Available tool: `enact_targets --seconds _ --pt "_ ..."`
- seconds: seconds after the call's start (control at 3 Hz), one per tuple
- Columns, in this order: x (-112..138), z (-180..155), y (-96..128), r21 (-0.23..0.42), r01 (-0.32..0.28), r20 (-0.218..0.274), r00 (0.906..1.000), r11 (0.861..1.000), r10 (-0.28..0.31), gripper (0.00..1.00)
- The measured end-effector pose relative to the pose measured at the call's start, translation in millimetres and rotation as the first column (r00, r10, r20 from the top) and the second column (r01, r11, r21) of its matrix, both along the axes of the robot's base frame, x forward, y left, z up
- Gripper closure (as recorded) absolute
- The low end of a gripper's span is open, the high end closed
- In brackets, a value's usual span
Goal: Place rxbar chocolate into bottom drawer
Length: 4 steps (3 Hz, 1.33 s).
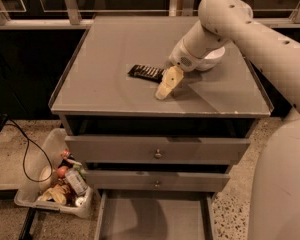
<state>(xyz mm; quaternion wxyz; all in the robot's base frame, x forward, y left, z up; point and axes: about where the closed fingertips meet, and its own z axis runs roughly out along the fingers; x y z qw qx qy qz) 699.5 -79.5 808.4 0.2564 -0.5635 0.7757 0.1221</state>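
The bar (146, 71) lies flat near the middle of the tabletop (100, 59), well apart from all four edges. Its long side runs roughly parallel to the front edge. The gripper (164, 90) hangs low over the tabletop just beside the bar's right end, tilted so that its tip points toward the front edge. It holds nothing that can be seen. The jaws are open, but whether they touch the bar cannot be told. The arm (250, 31) reaches in from over the right edge. It hides part of a white bowl (215, 58), which sits between the bar and the right edge.

Below the front edge, the two upper drawers (157, 150) are closed. The bottom drawer (152, 216) is pulled out. A bin (25, 198) of mixed items stands on the floor below the front left corner, with a cable (27, 149) just beside it.
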Motion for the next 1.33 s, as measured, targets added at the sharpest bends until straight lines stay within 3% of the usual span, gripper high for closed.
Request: enact_targets --seconds 0.33,0.67,1.33 --pt "2.9 25.1 24.5 -0.016 -0.039 0.009 0.9992 0.999 0.039 0.0" --pt "2.9 25.1 24.5 -0.016 -0.039 0.009 0.9992 0.999 0.039 0.0" --pt "2.9 25.0 24.5 -0.016 -0.039 0.008 0.9992 0.999 0.039 0.42"
